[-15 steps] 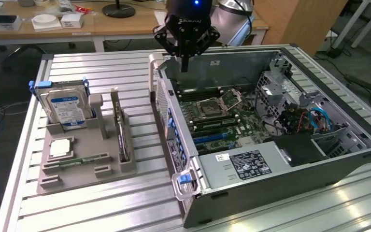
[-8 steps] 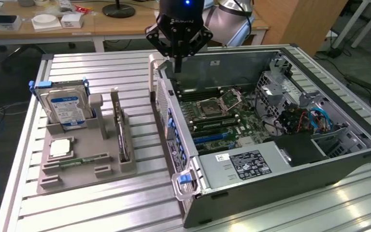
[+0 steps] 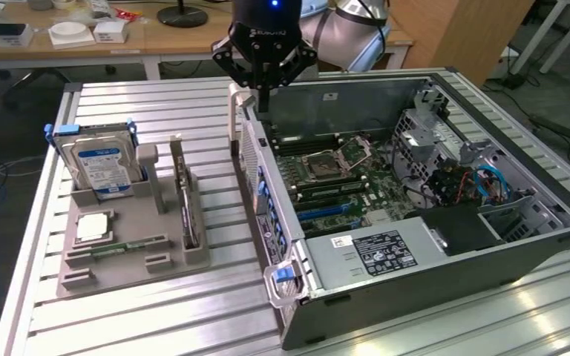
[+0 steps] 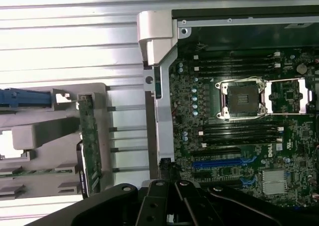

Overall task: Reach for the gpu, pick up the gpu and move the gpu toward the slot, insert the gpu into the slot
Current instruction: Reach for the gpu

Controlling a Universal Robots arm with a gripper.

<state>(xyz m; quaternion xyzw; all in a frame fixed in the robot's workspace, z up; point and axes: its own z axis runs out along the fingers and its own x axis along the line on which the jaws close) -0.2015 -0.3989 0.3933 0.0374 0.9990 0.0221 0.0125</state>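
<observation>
On the slatted worktop (image 3: 166, 319), a gray holder tray (image 3: 131, 222) is carrying the gpu (image 3: 190, 215), which is standing on edge beside the hard drive (image 3: 102, 167). Farther back, the claw (image 3: 262, 93) is hanging pinched closed and gripping nothing, above the side wall of the open computer case (image 3: 394, 285) and well apart from the gpu.

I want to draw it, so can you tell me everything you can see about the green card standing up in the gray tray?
The gpu is a thin green circuit board seen nearly edge-on, with a dark part along one side. It stands upright on its long edge in a slot of the gray holder on the slatted table. Only the holder touches it; the gripper hangs apart, over the wall of the computer case.
</observation>
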